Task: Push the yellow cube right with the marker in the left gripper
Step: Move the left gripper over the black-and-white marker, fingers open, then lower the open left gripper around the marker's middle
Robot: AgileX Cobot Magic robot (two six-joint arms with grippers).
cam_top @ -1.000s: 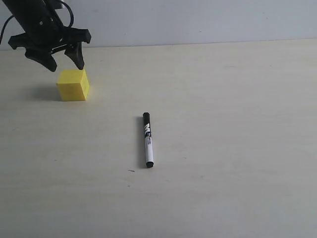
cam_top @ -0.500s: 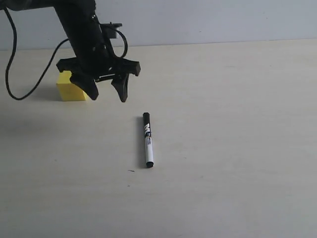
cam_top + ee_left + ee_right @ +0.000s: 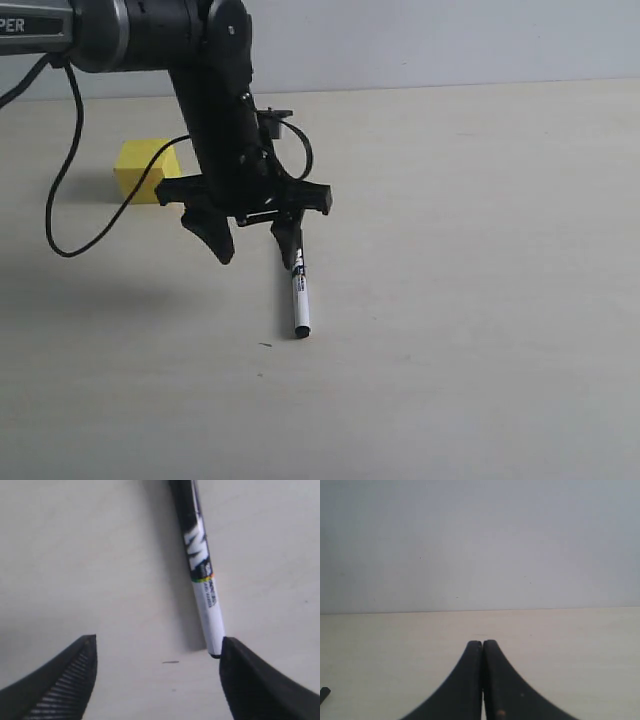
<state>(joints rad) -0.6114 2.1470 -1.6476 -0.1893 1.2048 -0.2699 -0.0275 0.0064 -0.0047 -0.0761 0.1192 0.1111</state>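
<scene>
The marker [image 3: 300, 300] lies flat on the table, white barrel toward the front and black cap toward the back. My left gripper [image 3: 258, 262] hangs open just above the table, holding nothing. In the exterior view its right finger [image 3: 291, 245] covers the cap end. The left wrist view shows the marker [image 3: 202, 575] running alongside one finger [image 3: 250, 680] of the left gripper [image 3: 157, 645], with bare table between the jaws. The yellow cube [image 3: 140, 168] sits at the back left, behind the arm and apart from the gripper. My right gripper [image 3: 482, 643] is shut and empty.
A black cable [image 3: 60, 215] loops down from the left arm over the table's left side. A pale wall [image 3: 450, 40] runs behind the table's back edge. A small dark mark [image 3: 265, 345] lies on the table near the marker's front end.
The left gripper has travelled from above the yellow cube to the right and toward the front, coming down over the marker's cap end. Cube and marker have not moved.
</scene>
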